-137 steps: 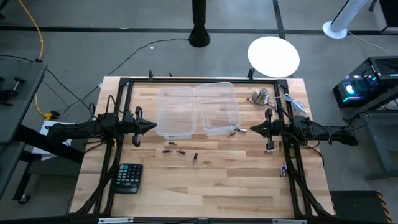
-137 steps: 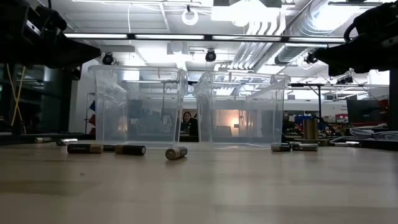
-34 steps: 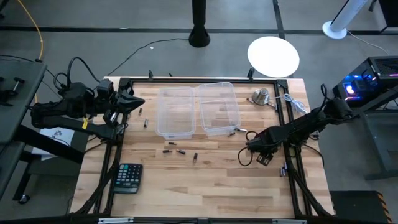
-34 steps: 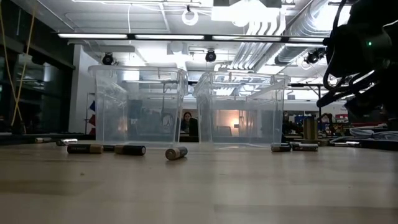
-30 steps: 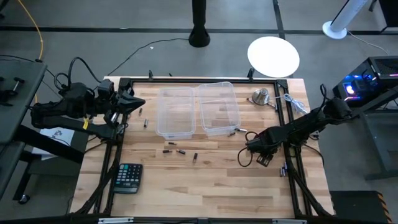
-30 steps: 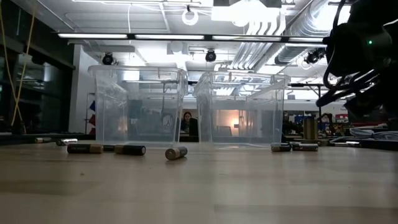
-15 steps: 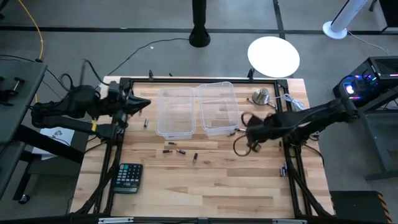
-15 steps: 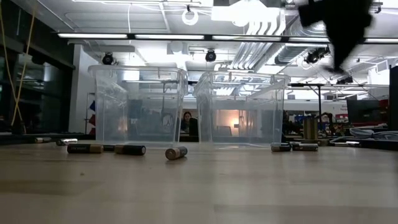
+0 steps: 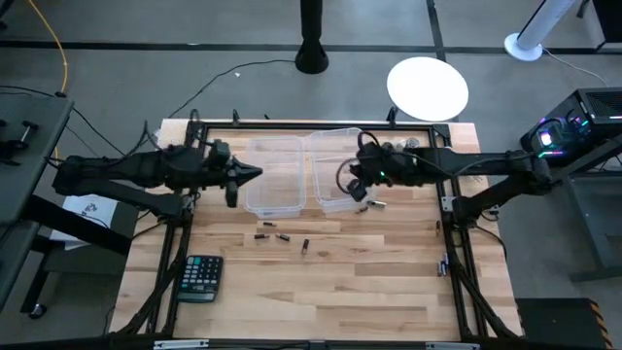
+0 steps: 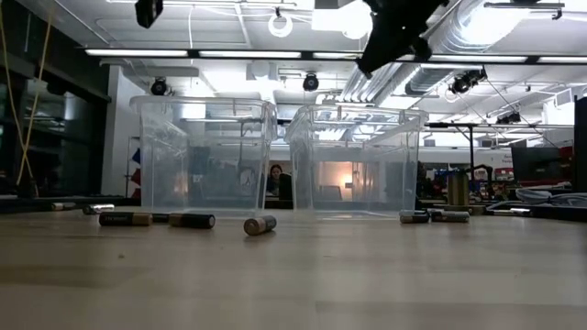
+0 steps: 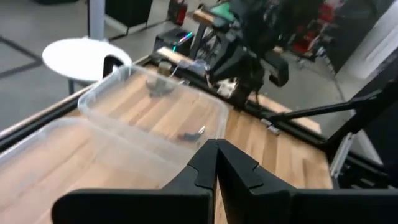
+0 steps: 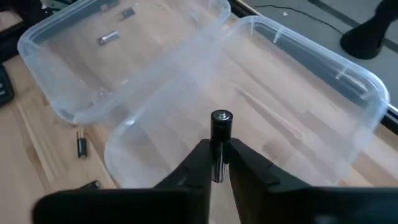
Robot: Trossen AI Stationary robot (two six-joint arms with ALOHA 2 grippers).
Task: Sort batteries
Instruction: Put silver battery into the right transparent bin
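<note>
The right gripper [image 12: 216,163] is clenched on a dark battery [image 12: 221,127], which stands up between the two fingertips with its round metal end sticking out past them. In the high view the right gripper [image 9: 356,178] hangs over the right-hand clear bin [image 9: 342,146], near that bin's front edge. The bin seen below the held battery looks bare wood through its floor.

The left gripper [image 11: 215,163] has its fingers pressed together with nothing between them. In the high view the left gripper [image 9: 255,174] points at the left side of the left-hand clear bin [image 9: 275,199], well above its rim.

On the table [image 9: 330,292], in front of the bins, loose batteries lie in a short row: two dark ones side by side [image 10: 125,219] [image 10: 192,220], and one more turned end-on [image 10: 260,225]. In the high view these sit between the bins and the calculator [image 9: 202,278], which lies near the table's front left corner.

More batteries [image 10: 414,217] lie further right, near the front corner of the right-hand bin. Further back, a small metal bell [image 9: 407,146] sits near the far right corner of the table.
</note>
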